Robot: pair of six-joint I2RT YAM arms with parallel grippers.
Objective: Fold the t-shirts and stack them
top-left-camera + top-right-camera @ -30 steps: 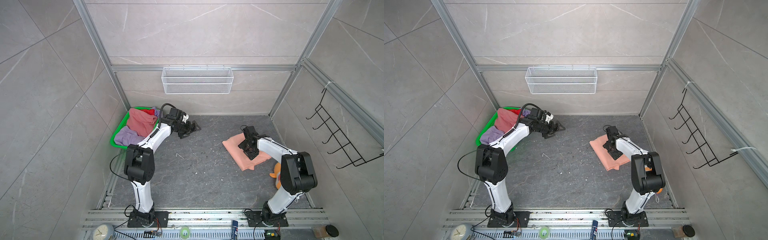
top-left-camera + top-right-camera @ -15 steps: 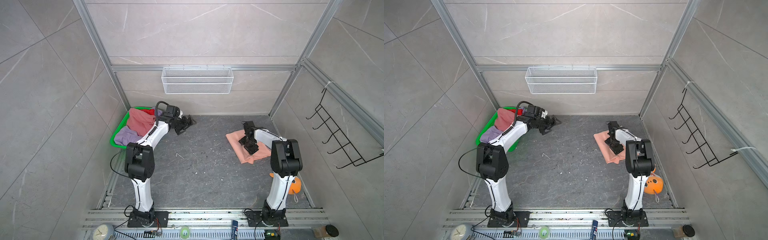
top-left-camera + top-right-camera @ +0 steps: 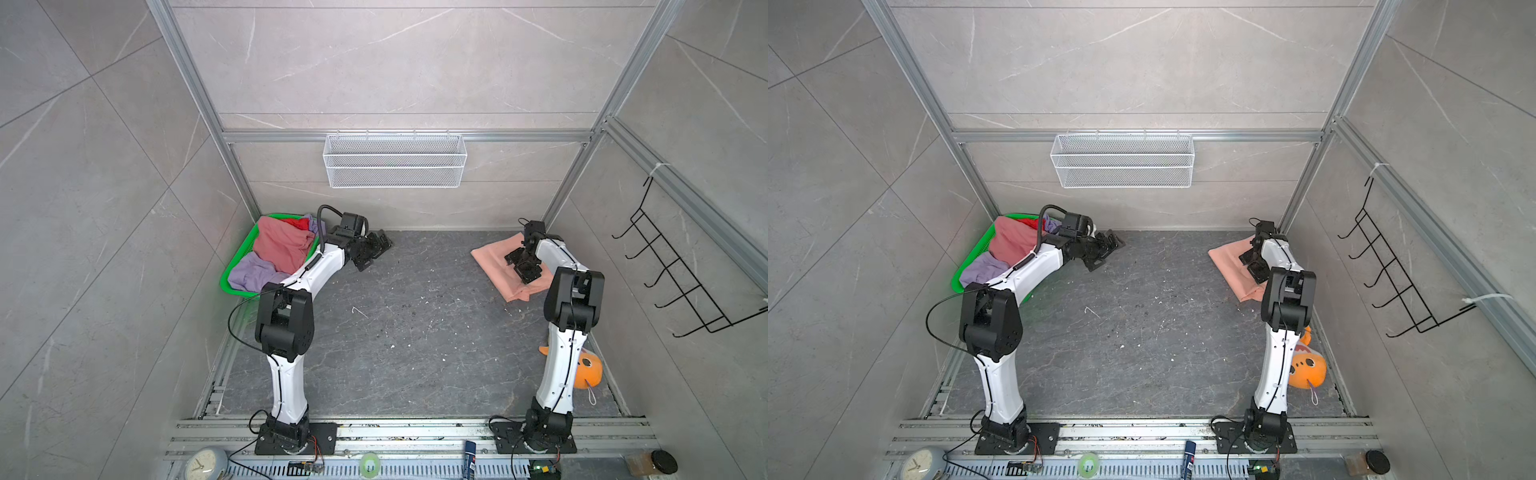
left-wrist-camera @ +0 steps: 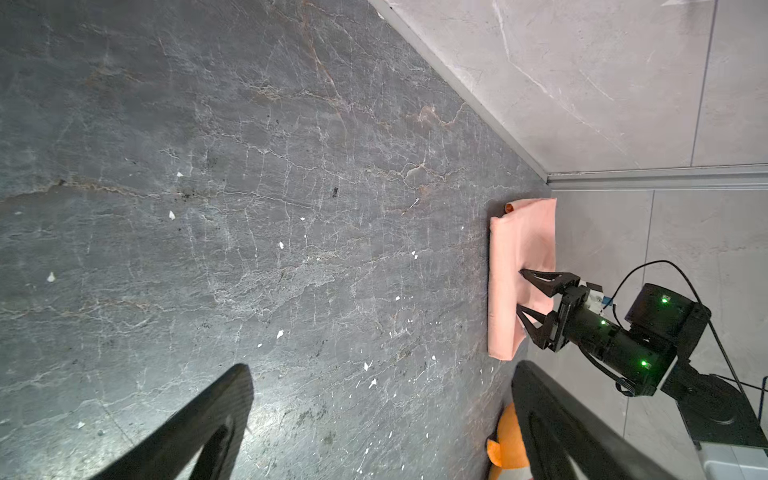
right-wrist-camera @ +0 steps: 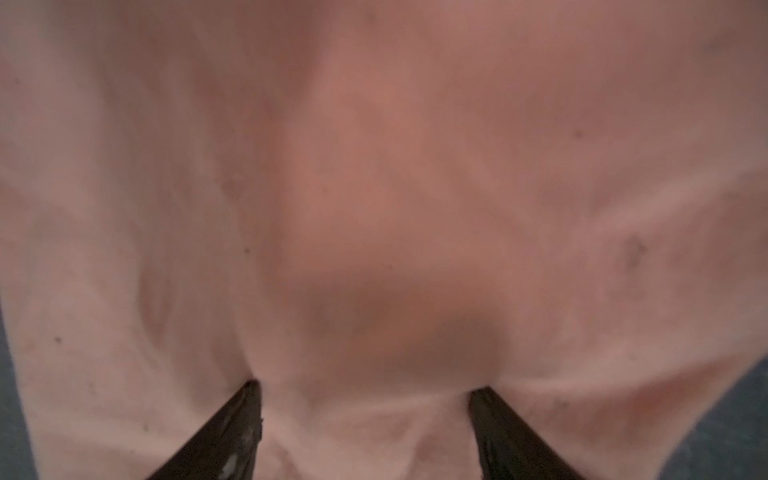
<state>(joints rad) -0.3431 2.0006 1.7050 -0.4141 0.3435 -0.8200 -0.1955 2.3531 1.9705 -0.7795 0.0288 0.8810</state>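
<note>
Your right gripper [image 3: 517, 269] has pushed the folded peach shirt [image 3: 492, 266] to centre-right of frame; jaws spread, tips pressing it. Left gripper [image 3: 374, 252]: open, empty, back by the basket [image 3: 225, 282]. Next shirt's up.

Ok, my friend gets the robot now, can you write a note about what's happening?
Left gripper: open, empty, over the table beside the basket.
Right gripper: open, tips on the peach shirt.
Shirts: peach shirt lies folded near the far right corner; pink shirt, lavender shirt and red shirt are heaped in the basket.
Done: peach shirt looks folded.
To do: fold the other three and stack them on it.
</note>
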